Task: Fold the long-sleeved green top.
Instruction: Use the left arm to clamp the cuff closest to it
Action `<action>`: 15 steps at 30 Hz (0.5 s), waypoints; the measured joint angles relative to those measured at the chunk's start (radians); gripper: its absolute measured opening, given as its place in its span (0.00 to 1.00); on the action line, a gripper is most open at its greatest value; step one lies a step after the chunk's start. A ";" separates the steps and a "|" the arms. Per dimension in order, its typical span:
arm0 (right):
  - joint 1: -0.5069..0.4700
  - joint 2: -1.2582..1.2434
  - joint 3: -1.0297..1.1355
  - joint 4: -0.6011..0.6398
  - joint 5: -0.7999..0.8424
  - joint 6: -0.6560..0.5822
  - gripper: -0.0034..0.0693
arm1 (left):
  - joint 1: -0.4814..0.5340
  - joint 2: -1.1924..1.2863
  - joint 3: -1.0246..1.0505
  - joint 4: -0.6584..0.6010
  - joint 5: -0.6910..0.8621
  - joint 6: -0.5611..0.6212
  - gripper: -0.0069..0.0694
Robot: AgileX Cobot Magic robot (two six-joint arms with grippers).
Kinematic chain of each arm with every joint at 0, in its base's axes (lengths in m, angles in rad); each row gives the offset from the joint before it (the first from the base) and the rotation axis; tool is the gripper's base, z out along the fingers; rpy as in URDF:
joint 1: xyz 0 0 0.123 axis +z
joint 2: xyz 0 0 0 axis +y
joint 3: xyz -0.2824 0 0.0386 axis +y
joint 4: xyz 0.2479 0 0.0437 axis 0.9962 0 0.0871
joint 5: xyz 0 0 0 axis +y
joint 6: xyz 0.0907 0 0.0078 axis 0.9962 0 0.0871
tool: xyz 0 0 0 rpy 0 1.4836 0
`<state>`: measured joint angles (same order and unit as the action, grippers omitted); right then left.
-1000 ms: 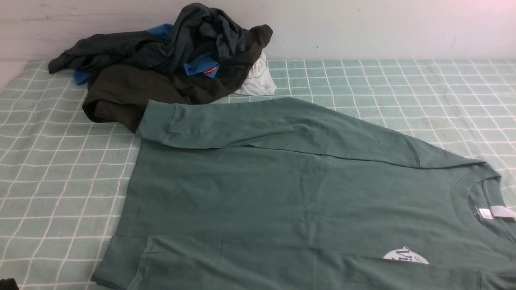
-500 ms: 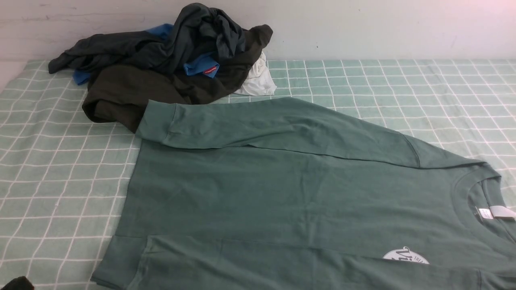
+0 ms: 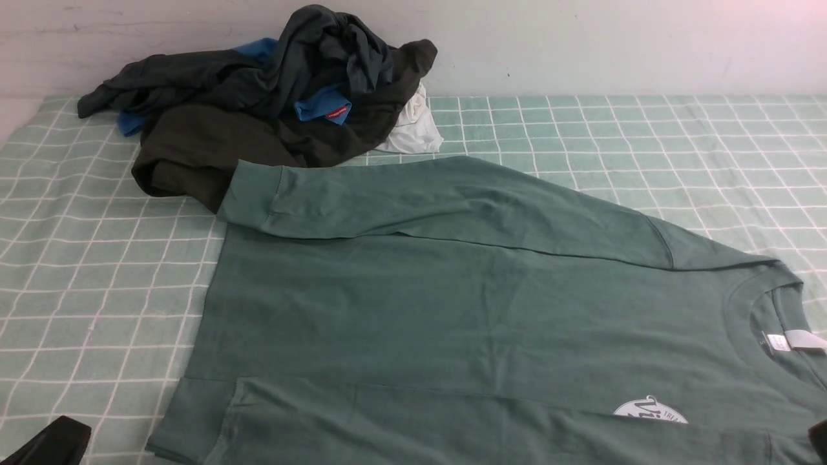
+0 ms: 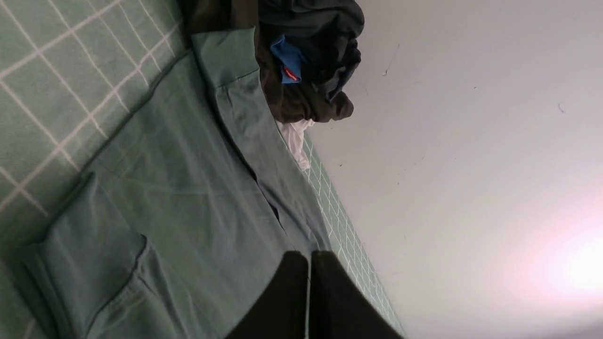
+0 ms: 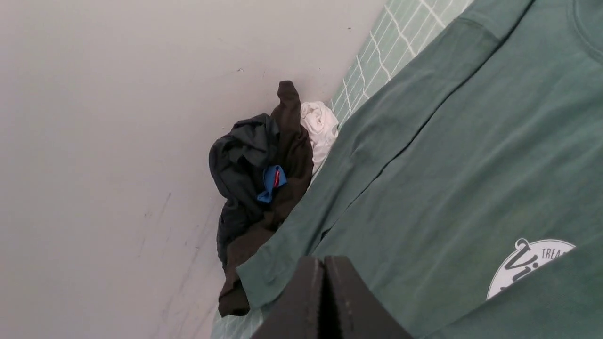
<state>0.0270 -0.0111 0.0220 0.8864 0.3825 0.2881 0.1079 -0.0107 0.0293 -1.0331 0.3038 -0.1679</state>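
The left gripper (image 4: 308, 258) has been brought further into the lower left corner of the front view since the earlier frame, and a dark edge of the right gripper (image 5: 324, 260) is now seen at the lower right border. In both wrist views the jaws are pressed together, and nothing is held between them.

The green long-sleeved top (image 3: 452, 310) is spread flat on the checked cloth (image 3: 97, 290), with the neck turned to the right and the hem to the left. The far sleeve (image 3: 452, 203) is laid across the body, and its cuff (image 3: 252, 194) touches the pile of dark clothes (image 3: 258, 110) at the far left by the wall (image 3: 614, 39). The near sleeve (image 3: 420, 426) is folded along the near edge and covers part of the white chest logo (image 3: 649, 410). The white neck label (image 3: 798, 340) is seen inside the collar.
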 joint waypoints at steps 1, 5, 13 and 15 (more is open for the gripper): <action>0.000 0.000 0.000 -0.004 0.002 -0.019 0.02 | 0.000 0.000 0.000 -0.005 -0.001 0.000 0.09; 0.000 0.000 -0.001 -0.013 0.012 -0.088 0.02 | 0.000 0.000 -0.004 -0.019 0.030 0.022 0.09; 0.000 0.050 -0.179 -0.157 0.017 -0.391 0.02 | 0.000 0.065 -0.333 0.161 0.282 0.591 0.09; 0.000 0.154 -0.305 -0.282 0.028 -0.457 0.02 | -0.001 0.172 -0.439 0.294 0.382 0.624 0.09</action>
<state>0.0270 0.1430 -0.2830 0.6039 0.4106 -0.1691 0.1066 0.1615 -0.4097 -0.7391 0.6861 0.4562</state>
